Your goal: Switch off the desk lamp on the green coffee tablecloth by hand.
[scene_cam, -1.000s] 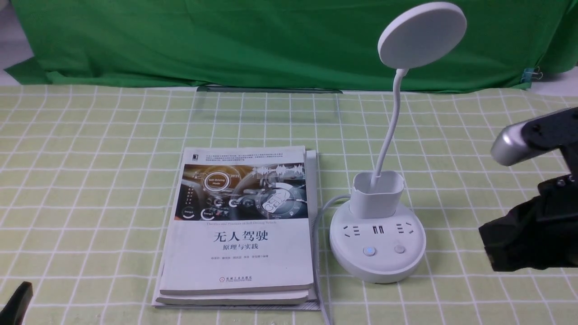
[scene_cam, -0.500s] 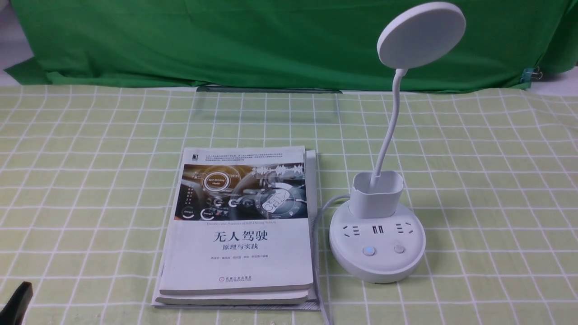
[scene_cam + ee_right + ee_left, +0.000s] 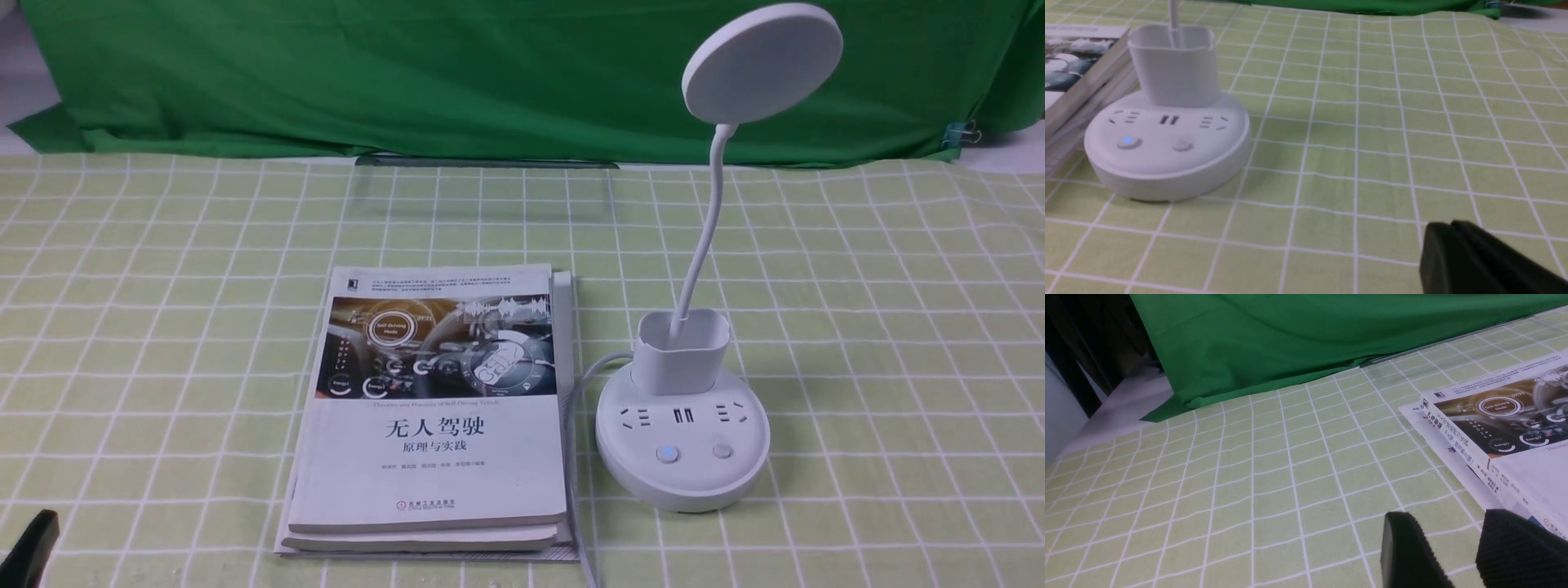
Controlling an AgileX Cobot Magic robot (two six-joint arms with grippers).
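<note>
Lamp (image 3: pixel 682 457) R of ctr in front view, head looks unlit; R claw (image 3: pixel 1453 224) tips tog., empty, so prob. just keep it clear of neck & btns; L claw (image 3: pixel 1443 522) apart.

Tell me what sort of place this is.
Probably a robot test table made up as a study desk: a white desk lamp, stacked books and a grid-patterned tablecloth, with a green backdrop hung behind.
</note>
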